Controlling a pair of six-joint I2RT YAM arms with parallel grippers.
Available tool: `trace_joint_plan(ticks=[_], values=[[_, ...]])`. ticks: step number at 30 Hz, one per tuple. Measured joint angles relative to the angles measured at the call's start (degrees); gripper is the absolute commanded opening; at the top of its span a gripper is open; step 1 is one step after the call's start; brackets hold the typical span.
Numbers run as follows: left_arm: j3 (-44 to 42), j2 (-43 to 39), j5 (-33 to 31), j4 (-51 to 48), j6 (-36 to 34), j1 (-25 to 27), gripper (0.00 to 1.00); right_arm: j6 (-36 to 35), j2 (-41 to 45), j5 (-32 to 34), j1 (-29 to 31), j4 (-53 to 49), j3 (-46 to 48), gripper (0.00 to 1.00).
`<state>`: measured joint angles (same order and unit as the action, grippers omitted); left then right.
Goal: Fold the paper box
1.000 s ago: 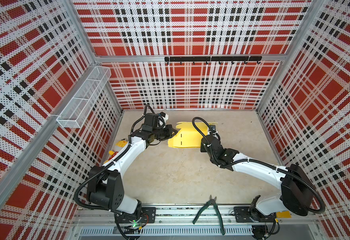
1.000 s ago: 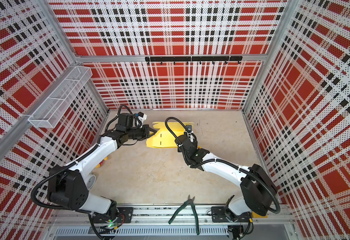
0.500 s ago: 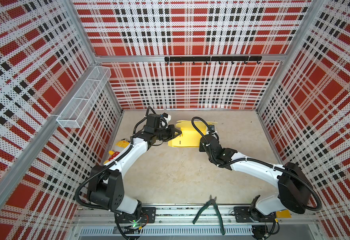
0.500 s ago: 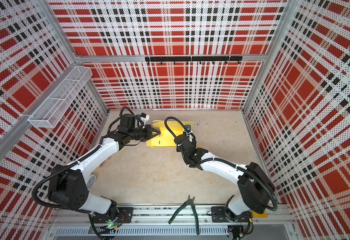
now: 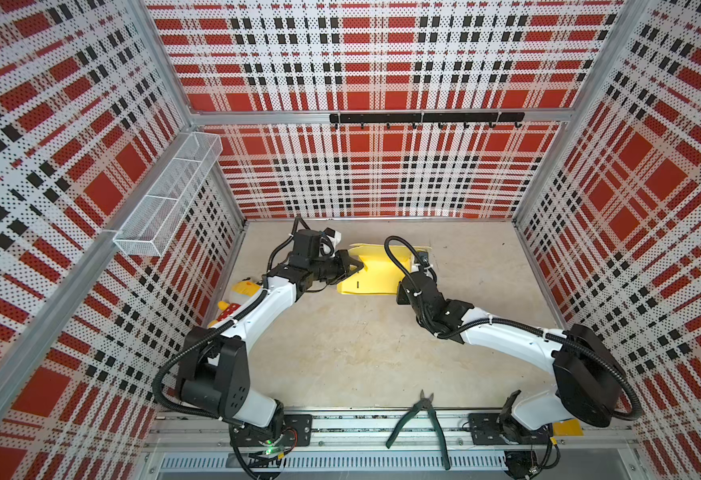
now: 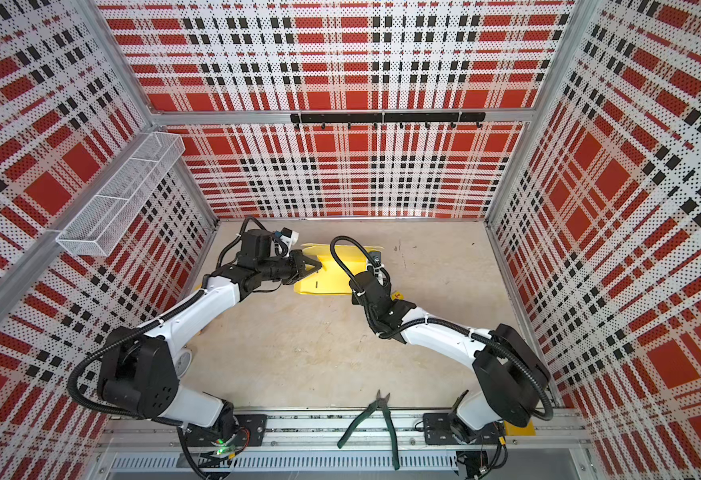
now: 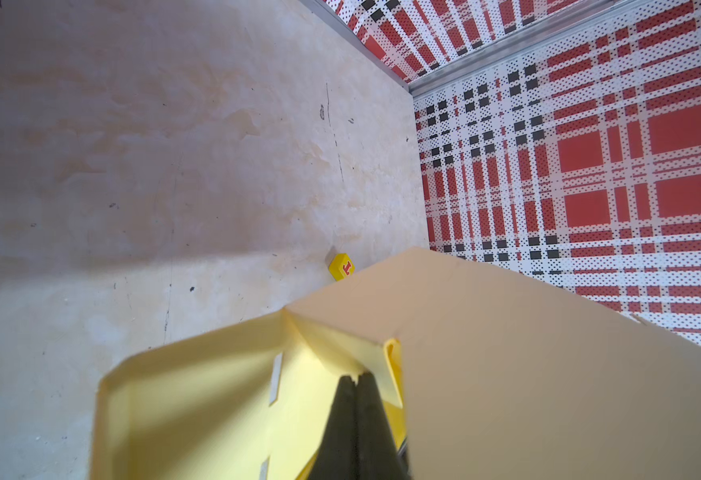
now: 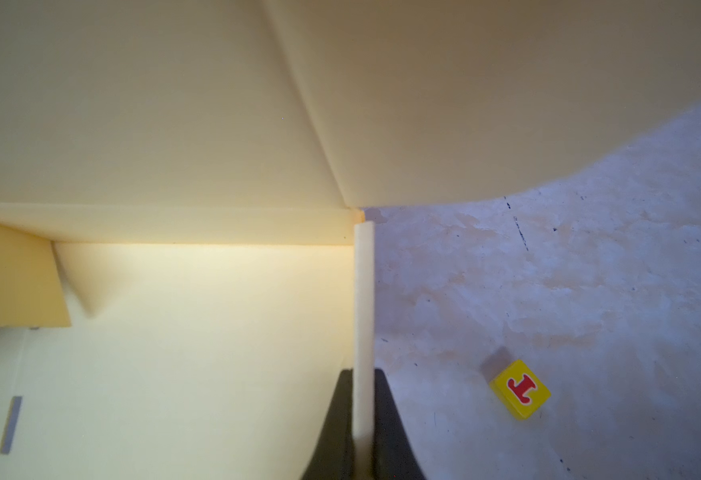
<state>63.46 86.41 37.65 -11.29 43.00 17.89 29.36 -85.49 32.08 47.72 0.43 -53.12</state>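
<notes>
With the pale yellow thin-cardboard paper box half-folded at the rear of the worktop, the right hand pinching its side wall and the left hand pressed together at an inner corner, opposed motion can buckle that wall.

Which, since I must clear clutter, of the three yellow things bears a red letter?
The small cube, lying beside the box. The box is plain card, and the plush toy is soft and far larger, with no letter showing.
</notes>
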Motion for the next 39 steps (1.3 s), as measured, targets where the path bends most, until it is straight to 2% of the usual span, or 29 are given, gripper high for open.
trace_joint_plan(ticks=[13, 23, 27, 34, 39], values=[[-0.8, 0.0, 0.8, 1.1, 4.0, -2.3, 0.0, -0.1, -1.7, -0.3, 1.0, 3.5, 0.0, 0.0], [-1.0, -0.2, 1.5, 2.2, 8.6, -3.4, 0.0, 1.6, -1.6, 2.8, 1.0, 1.5, -0.5, 0.0], [-1.0, -0.8, 1.5, 1.9, 7.5, -3.7, 0.0, 3.2, -0.1, 2.5, -1.1, 0.8, 0.7, 0.0], [-1.0, -1.3, 1.6, 0.3, 4.2, -3.0, 0.0, 5.7, 5.5, 2.0, -8.7, -0.1, 4.4, 0.0], [-1.0, -1.3, 1.6, 0.2, 3.2, -1.4, 0.0, 6.2, 6.2, 2.1, -9.9, -0.6, 4.4, 0.0]])
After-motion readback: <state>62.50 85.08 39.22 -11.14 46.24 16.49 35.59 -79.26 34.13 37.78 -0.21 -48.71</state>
